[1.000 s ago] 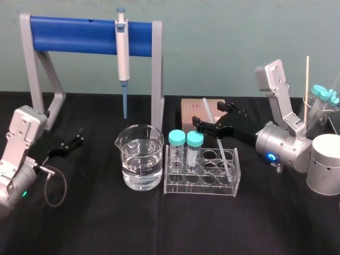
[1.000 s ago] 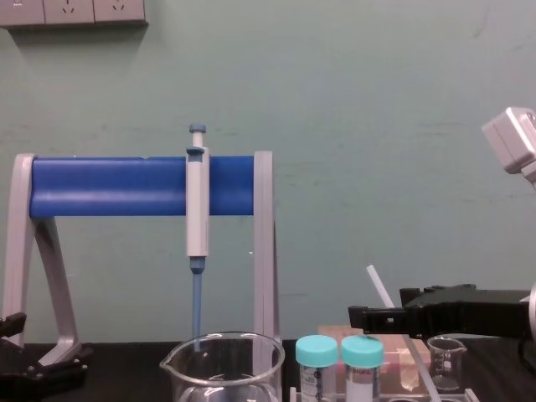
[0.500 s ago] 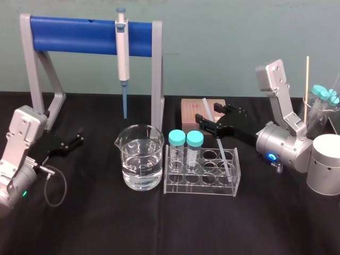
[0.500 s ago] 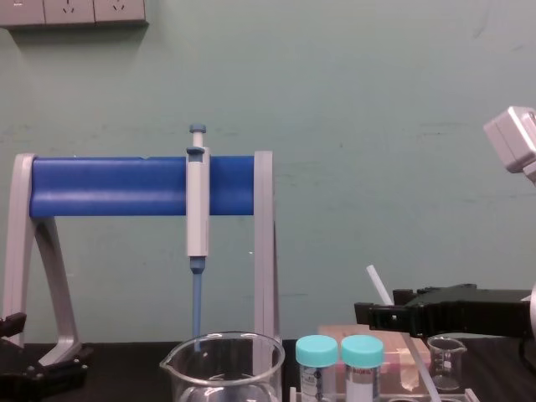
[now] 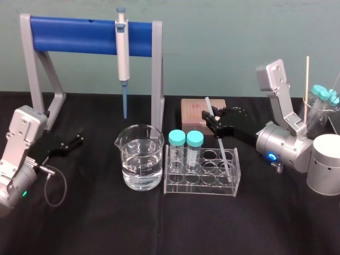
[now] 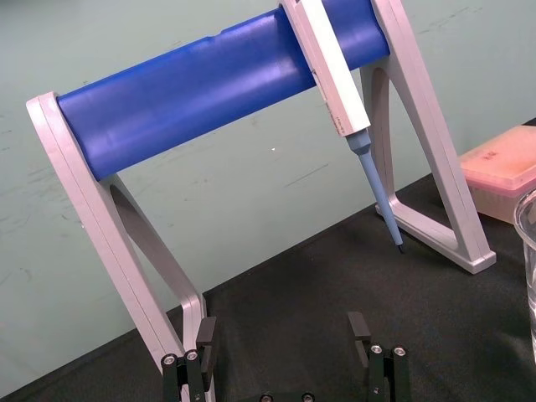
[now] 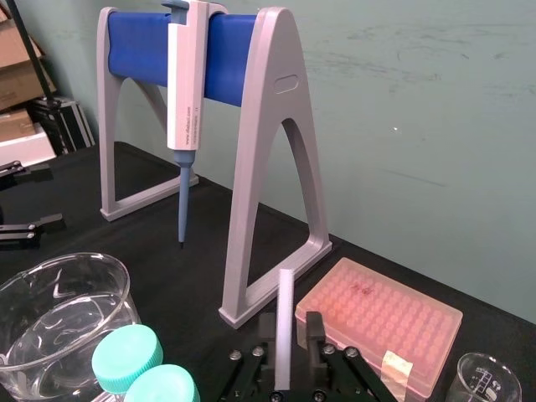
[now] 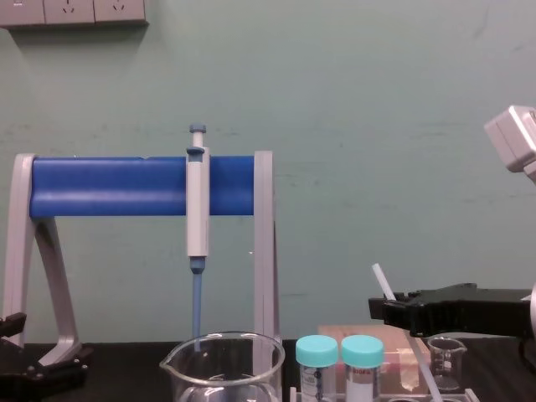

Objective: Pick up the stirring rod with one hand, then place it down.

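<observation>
While the right claw [image 5: 211,118] is still closing around the stirring rod [image 5: 221,149], fingers [image 7: 314,331] not yet tight on either side of it in the right wrist view, there's plenty you can't quite make out. The rod leans, its top poking up past the claw and its lower length running down into the clear rack [image 5: 202,172]. Where the bottom end rests is hard to read through the rack's see-through walls. From the chest, the claw [image 8: 377,308] comes in from the right and only the rod's top [image 8: 381,280] stands clear above it. Lower down, the rod runs off the frame's bottom edge.

Now the neighbours. Two teal-capped tubes [image 5: 186,139] stand in the rack's left end, with an empty column of holes between them and the rod. A pink tip box [image 7: 377,322] lies right behind the claw, with a small beaker [image 8: 444,356] near it. Left of the rack stands a big beaker [image 5: 141,159] of water. Behind it rises the blue-barred pipette stand [image 5: 90,34], with the pipette [image 5: 122,50] hanging tip down.

Over on the left, the left claw [image 5: 78,139] rests low above the black worktop [image 5: 159,223] near the stand's leg, fingers [image 6: 205,352] spread and holding nothing.
</observation>
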Available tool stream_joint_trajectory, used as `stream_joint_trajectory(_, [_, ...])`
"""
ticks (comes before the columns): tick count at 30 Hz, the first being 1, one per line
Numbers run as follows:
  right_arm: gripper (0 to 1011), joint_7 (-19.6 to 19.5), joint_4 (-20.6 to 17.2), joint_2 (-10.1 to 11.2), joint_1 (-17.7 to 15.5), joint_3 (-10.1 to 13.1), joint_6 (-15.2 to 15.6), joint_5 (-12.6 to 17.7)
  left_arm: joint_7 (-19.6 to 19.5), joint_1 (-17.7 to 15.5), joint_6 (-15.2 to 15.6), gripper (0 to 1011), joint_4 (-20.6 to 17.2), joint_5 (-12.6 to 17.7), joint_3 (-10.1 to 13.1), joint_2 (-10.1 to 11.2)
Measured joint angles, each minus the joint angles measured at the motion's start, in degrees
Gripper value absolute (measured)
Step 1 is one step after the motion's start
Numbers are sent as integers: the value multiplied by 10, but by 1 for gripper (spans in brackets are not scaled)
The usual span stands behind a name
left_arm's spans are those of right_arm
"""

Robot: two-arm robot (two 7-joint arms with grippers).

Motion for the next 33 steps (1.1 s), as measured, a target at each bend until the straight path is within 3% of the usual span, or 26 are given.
stream_joint_trajectory(7, [73, 0, 0, 0, 0, 0, 0, 0, 0, 0, 0, 1000, 0, 0, 0, 0])
stream_joint_trajectory(16, [72, 0, 0, 0, -1, 1, -3, 0, 0, 0, 0, 1000, 0, 0, 0, 0])
stream_joint_trajectory(25, [72, -7, -8, -11, -26, 24, -69, -5, 0, 0, 0, 1000, 0, 0, 0, 0])
stream_joint_trajectory(33, [72, 3, -10, -19, -59, 39, -147, -11, 0, 0, 0, 1000, 0, 0, 0, 0])
